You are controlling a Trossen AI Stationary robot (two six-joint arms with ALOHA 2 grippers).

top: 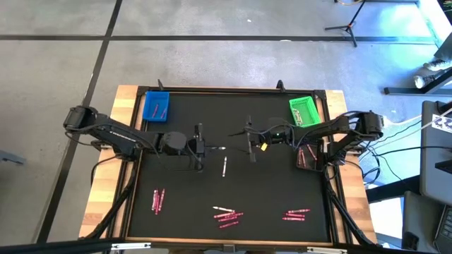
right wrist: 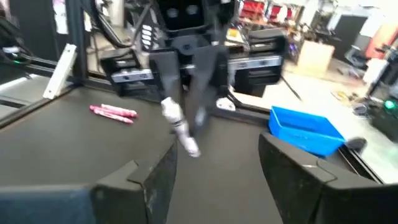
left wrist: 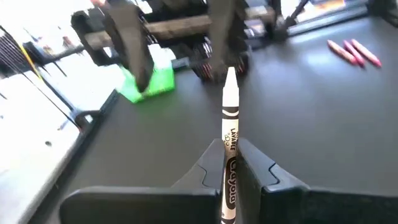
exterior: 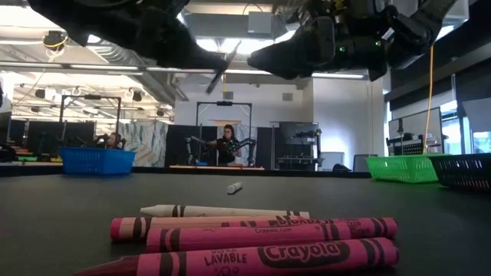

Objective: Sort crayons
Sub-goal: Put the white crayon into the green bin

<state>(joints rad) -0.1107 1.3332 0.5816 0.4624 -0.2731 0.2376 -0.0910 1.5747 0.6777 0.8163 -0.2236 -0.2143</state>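
Crayon [left wrist: 229, 134], white, pinched in left hand [left wrist: 229, 171], lower end hidden; right hand [right wrist: 214, 165] spread.

Pink crayons [exterior: 261, 238], a white crayon [left wrist: 230, 149], blue tray [top: 156, 106], green tray [top: 304, 111], black mat [top: 183, 183].

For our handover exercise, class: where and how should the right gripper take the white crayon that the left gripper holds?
Grip the white crayon on its free tip half, which sticks out beyond the jaws of the left gripper. Bring the open right gripper in head-on, since the crayon points towards it.
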